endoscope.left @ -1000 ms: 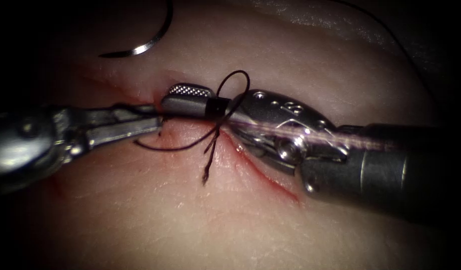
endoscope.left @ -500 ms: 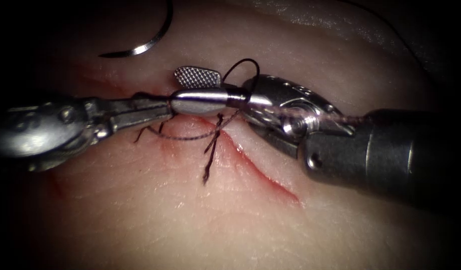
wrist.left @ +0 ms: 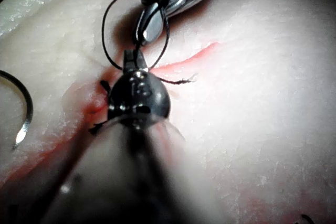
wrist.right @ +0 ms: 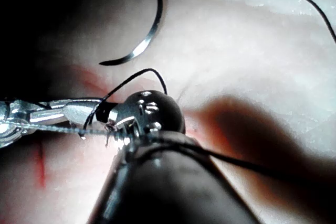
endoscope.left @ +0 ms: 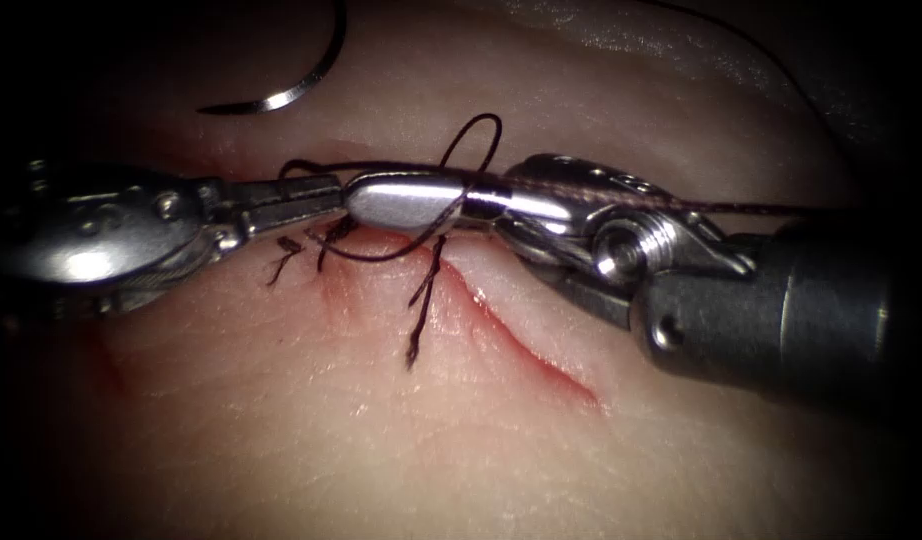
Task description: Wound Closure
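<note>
The cut (endoscope.left: 526, 350) runs down to the right across the tissue (endoscope.left: 381, 450). My left tool (endoscope.left: 326, 195) comes in from the left, jaws shut on the thread (endoscope.left: 721, 207), which runs taut over the right tool and off to the right. My right tool (endoscope.left: 366, 200) meets it tip to tip at the cut's upper end. A thread loop (endoscope.left: 486, 117) is wrapped round its jaws, which are shut. The needle (endoscope.left: 281, 98) lies free on the tissue, upper left, held by neither tool; it is also seen in the wrist views (wrist.left: 26, 114) (wrist.right: 142, 45).
Two cut ends of thread (endoscope.left: 419, 315) from a stitch hang across the cut below the tools. Frayed short ends (endoscope.left: 281, 262) lie left of the cut. Red fluid (endoscope.left: 101, 360) stains the tissue along the cut and at the left.
The right tool's jaws, open one second ago with the loop round them, have shut. The thread over the right tool has gone taut, and the left tool has risen slightly.
</note>
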Controlling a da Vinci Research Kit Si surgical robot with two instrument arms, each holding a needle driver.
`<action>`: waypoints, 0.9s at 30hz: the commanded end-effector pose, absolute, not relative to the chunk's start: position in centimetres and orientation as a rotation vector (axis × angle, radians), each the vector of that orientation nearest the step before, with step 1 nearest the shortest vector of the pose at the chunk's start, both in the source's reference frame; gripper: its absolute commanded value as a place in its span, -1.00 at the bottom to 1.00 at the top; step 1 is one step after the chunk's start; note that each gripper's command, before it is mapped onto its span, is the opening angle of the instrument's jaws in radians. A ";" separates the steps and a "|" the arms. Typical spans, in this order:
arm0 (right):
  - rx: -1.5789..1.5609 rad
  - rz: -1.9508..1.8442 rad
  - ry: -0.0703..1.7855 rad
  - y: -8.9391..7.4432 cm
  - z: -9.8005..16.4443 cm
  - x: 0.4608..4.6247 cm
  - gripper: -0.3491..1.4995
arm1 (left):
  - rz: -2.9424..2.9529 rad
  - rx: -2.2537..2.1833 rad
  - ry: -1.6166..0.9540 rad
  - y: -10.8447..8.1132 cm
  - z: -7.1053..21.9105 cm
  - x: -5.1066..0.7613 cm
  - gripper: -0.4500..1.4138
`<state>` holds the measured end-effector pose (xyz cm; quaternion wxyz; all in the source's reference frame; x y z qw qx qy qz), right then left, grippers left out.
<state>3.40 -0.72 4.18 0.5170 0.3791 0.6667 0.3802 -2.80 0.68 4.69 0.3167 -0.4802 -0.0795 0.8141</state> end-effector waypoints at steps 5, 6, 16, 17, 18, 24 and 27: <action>0.906 0.879 1.609 -0.7 4.2 3.44 -1.00 | 2.129 -1.262 -0.221 0.7 4.8 -2.84 -1.00; 0.915 0.867 1.612 -0.7 4.2 3.44 -1.00 | 2.128 -1.262 -0.220 0.7 4.8 -2.84 -1.00; 1.104 0.471 1.625 -0.6 4.2 3.61 -1.00 | 2.123 -1.277 -0.251 0.8 5.0 -2.95 -1.00; 1.117 0.435 1.606 -0.6 4.2 3.63 -1.00 | 2.123 -1.278 -0.250 0.8 5.0 -2.96 -1.00; 1.124 0.396 1.585 -0.6 4.2 3.66 -1.00 | 2.124 -1.279 -0.253 0.8 5.0 -2.97 -1.00; 1.114 0.162 1.436 -0.6 4.2 3.84 -1.00 | 2.125 -1.280 -0.255 0.8 5.0 -2.96 -1.00; 1.127 0.054 1.397 -0.7 4.2 3.92 -1.00 | 2.121 -1.281 -0.264 0.9 5.0 -2.94 -1.00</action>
